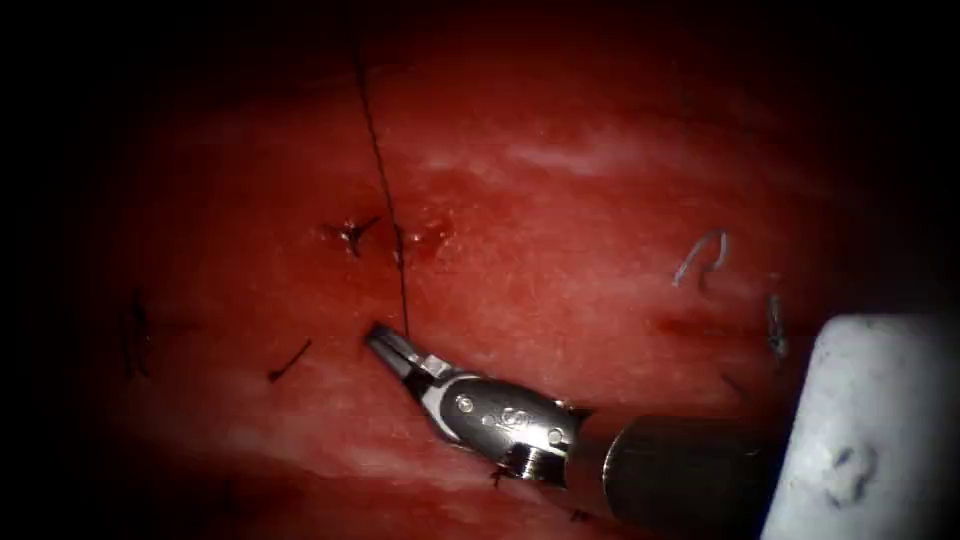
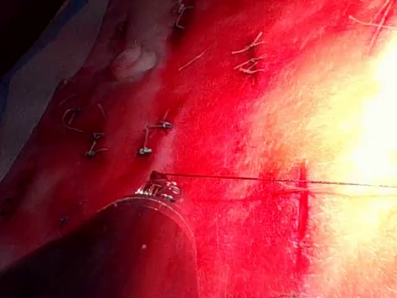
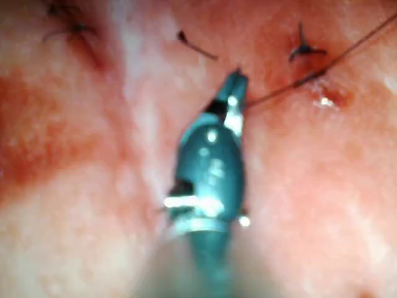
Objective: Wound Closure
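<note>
The right arm's tool (image 1: 385, 343) reaches in from the near right across the tissue (image 1: 560, 250), its jaws pressed together on the thread (image 1: 380, 170), which runs taut from the tip toward the far edge of the scene. The line passes a small knotted stitch (image 1: 350, 233) lying just to its left, at the spot where the cut (image 1: 400, 245) shows as a short dark mark. In the right wrist view the same tool (image 3: 236, 84) pinches the thread (image 3: 322, 71) close to its tip, the strand leading away beside the stitch (image 3: 303, 48). A loose cut end of thread (image 1: 290, 360) lies on the tissue to the left of the tool, well apart from it. A pale curl of thread (image 1: 703, 255) rests far to the right. Open tissue spreads to the right of the line and to the near left. The needle cannot be made out, and the left arm's tool shows only in the left wrist view.
</note>
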Robot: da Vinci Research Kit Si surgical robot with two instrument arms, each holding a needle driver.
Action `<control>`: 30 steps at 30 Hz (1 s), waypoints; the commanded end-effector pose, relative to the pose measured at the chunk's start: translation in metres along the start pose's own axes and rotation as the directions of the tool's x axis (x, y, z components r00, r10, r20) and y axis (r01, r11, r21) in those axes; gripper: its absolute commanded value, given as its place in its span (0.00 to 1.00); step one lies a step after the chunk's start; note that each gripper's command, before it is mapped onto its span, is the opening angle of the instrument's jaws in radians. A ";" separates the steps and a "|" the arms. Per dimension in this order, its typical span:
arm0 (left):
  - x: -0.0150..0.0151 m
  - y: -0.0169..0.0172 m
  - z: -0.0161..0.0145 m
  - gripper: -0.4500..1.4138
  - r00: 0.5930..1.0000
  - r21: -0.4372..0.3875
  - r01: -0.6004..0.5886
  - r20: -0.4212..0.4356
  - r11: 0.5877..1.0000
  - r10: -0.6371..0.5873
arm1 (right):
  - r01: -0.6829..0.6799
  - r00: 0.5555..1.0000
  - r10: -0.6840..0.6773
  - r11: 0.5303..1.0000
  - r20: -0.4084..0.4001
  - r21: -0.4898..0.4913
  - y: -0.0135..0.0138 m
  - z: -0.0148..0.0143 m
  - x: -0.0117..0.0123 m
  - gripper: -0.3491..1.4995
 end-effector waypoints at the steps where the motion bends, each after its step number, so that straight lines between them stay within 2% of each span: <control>1: 0.0003 0.0001 0.0000 0.00 1.000 -0.005 -0.006 -0.004 1.000 0.006 | -0.018 1.000 0.018 0.999 -0.009 0.033 -0.0004 0.0001 -0.0003 0.79; 2: 0.0004 0.0003 -0.0009 0.00 1.000 -0.009 -0.008 -0.006 1.000 0.008 | -0.026 1.000 0.027 0.999 -0.011 0.047 -0.0001 -0.0001 0.0000 0.84; 4: 0.0007 0.0009 -0.0031 0.00 1.000 -0.023 -0.005 -0.008 1.000 0.005 | -0.036 0.999 0.037 0.997 -0.015 0.071 0.0005 -0.0007 0.0005 0.86; 9: 0.0012 0.0022 -0.0084 0.00 1.000 -0.039 -0.002 -0.012 0.999 0.001 | -0.062 0.998 0.063 0.993 -0.011 0.096 0.0022 -0.0025 0.0018 0.86; 13: 0.0015 0.0036 -0.0127 0.00 1.000 -0.050 0.000 -0.007 0.999 0.000 | -0.077 0.997 0.079 0.991 -0.007 0.106 0.0032 -0.0035 0.0027 0.82; 21: 0.0023 0.0073 -0.0183 0.00 1.000 -0.058 0.018 -0.024 0.998 -0.019 | -0.097 0.995 0.097 0.987 0.007 0.131 0.0053 -0.0017 0.0035 0.76; 25: 0.0031 0.0099 -0.0201 0.00 0.997 -0.087 0.049 -0.060 0.995 -0.055 | -0.094 0.996 0.094 0.979 0.011 0.180 0.0061 0.0004 0.0027 0.63; 26: 0.0034 0.0105 -0.0206 0.00 0.995 -0.091 0.064 -0.073 0.994 -0.071 | -0.094 0.996 0.093 0.976 0.011 0.197 0.0065 0.0014 0.0025 0.54; 30: 0.0039 0.0121 -0.0221 0.00 0.991 -0.099 0.084 -0.092 0.992 -0.093 | -0.092 0.996 0.092 0.967 0.013 0.236 0.0076 0.0034 0.0020 0.30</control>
